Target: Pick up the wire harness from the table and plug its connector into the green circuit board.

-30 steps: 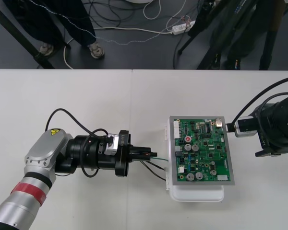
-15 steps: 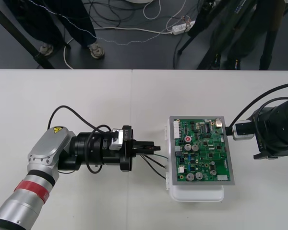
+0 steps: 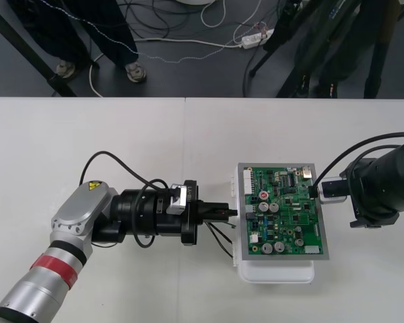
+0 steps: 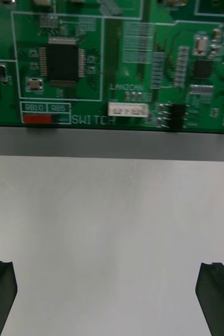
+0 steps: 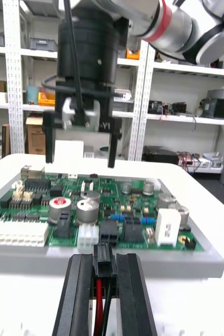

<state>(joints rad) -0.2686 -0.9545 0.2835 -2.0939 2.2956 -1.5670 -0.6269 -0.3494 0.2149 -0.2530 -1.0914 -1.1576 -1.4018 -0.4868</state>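
The green circuit board (image 3: 283, 210) sits on its white base (image 3: 276, 272) at the table's right of centre. My left gripper (image 3: 230, 213) is level with the board's left edge, shut on the harness's black plug (image 5: 104, 255). The plug stands just short of the board (image 5: 101, 205), with red and black wires running back between the fingers (image 5: 132, 294). Loose wires (image 3: 219, 235) trail below the gripper towards the base. My right gripper (image 3: 315, 190) waits open at the board's right edge. Its fingers (image 4: 215, 294) stand far apart over bare table before the board (image 4: 112, 63).
The right gripper (image 5: 79, 157) shows across the board from the left wrist, with its fingers hanging just past the far edge. A black cable (image 3: 108, 168) loops over the left arm. Bare table (image 3: 121, 134) lies to the left and in front.
My left gripper has moved right with the harness, bringing the plug up to the board's left edge. The right gripper has shifted slightly left towards the board's right edge.
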